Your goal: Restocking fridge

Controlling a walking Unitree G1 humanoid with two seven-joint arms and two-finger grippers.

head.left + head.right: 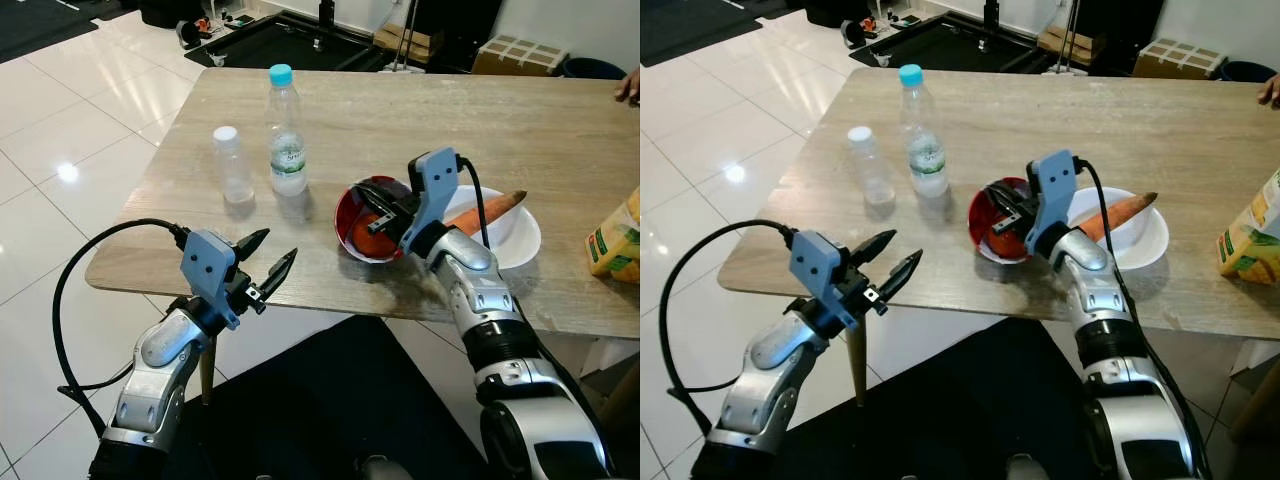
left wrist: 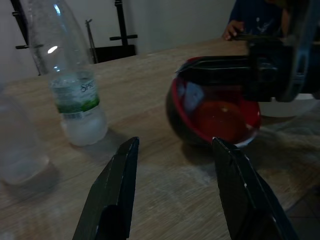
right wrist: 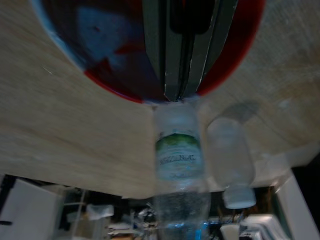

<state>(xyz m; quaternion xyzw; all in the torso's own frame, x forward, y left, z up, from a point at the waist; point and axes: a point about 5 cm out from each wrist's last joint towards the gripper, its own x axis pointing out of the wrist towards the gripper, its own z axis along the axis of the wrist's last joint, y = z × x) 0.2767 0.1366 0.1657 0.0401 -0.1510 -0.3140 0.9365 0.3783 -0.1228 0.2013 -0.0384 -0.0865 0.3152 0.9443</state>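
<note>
A red bowl (image 1: pixel 368 222) sits tilted on the wooden tabletop (image 1: pixel 500 130), its opening beneath the clenched fingers of the right gripper (image 1: pixel 377 222). Just behind those fingers lies a white bowl (image 1: pixel 515 240) holding a carrot (image 1: pixel 485 210). Ahead of them stand two clear bottles (image 1: pixel 287 135). The left gripper (image 1: pixel 270 262) hovers off the tabletop's edge, fingers (image 2: pixel 117 192) spread, grasping nothing.

Silver arms, blue wrist housings, black cables
</note>
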